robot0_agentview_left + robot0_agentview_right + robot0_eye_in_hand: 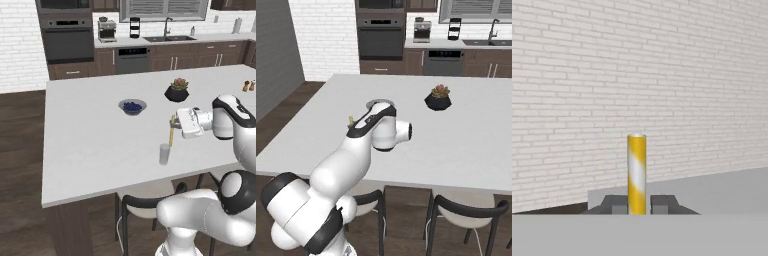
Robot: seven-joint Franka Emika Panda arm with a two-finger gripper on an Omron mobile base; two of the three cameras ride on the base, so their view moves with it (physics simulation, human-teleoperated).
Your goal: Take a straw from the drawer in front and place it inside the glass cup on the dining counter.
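The gripper (173, 123) pinches the upright straw (171, 135) just above the glass cup (164, 154), which stands near the dining counter's (80, 150) front edge, well apart from the bowl (132, 106).

Straw (171, 136) above glass cup (164, 154)

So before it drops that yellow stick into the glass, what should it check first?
1. Straw gripped in end effector: ok, fingers on both sides in hand view.
2. Straw upright: ok, near vertical.
3. Glass cup standing upright on dining counter: ok.
4. Straw tip above cup mouth: not ok, seems slightly to its right.
5. Cup empty: cannot tell.
6. Bowl and plant away from cup: ok.
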